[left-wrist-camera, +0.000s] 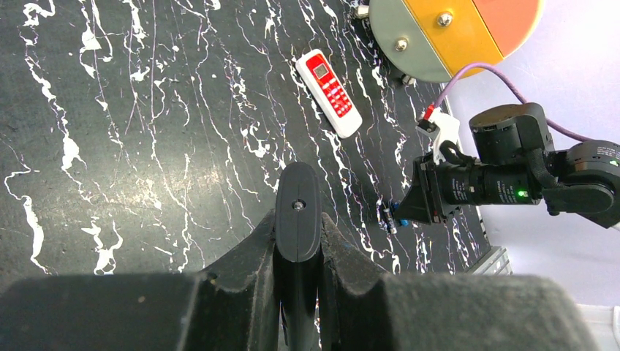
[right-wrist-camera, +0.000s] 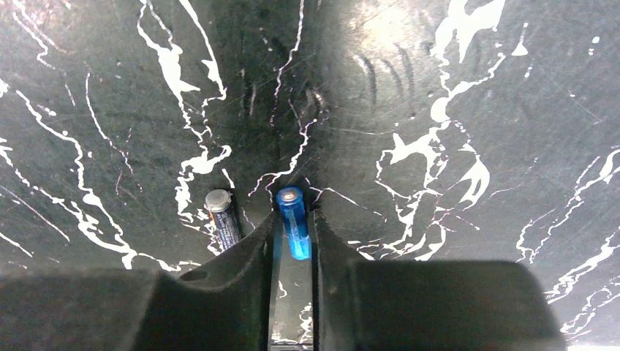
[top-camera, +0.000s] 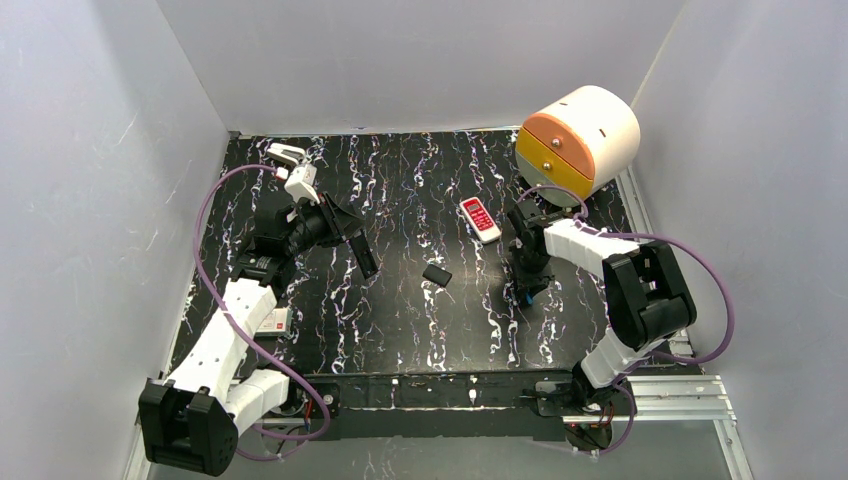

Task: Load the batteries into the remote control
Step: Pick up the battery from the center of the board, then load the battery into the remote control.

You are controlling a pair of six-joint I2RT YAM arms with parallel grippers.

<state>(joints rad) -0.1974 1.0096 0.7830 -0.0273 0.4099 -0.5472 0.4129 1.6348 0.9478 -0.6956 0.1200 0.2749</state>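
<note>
Right claw (right-wrist-camera: pixel 293 219): pointed down at the table (top-camera: pixel 400 180), clenched on a blue battery (right-wrist-camera: pixel 294 235); one jaw presses each long side of the cell.
Blue battery: the near part sits between the jaws and the metal end cap pokes out past the tips. Whether it rests on the table or is lifted cannot be told.
Black battery (right-wrist-camera: pixel 223 219): lying on the table just beside the right claw, apart from the blue cell, with its silver end cap facing up toward the wrist camera.
Left claw (left-wrist-camera: pixel 296 227): raised over the left half of the table, clenched on a black oblong piece (left-wrist-camera: pixel 296 208) that sticks out beyond the jaw tips. A small screw shows on its upper face.
Black oblong piece, identity: cannot tell from these views.
White-and-red remote (top-camera: pixel 481 219): lying flat on the table, button side up, between the two claws and nearer the right one, touched by neither.
Small black block (top-camera: pixel 436 274): on the table near the remote, on the side toward the arm bases, apart from both claws.
Drum-shaped container (top-camera: pixel 580 135): in the far right corner of the table, beyond the right arm. The shell is white and the face is orange and yellow with three small knobs.
</note>
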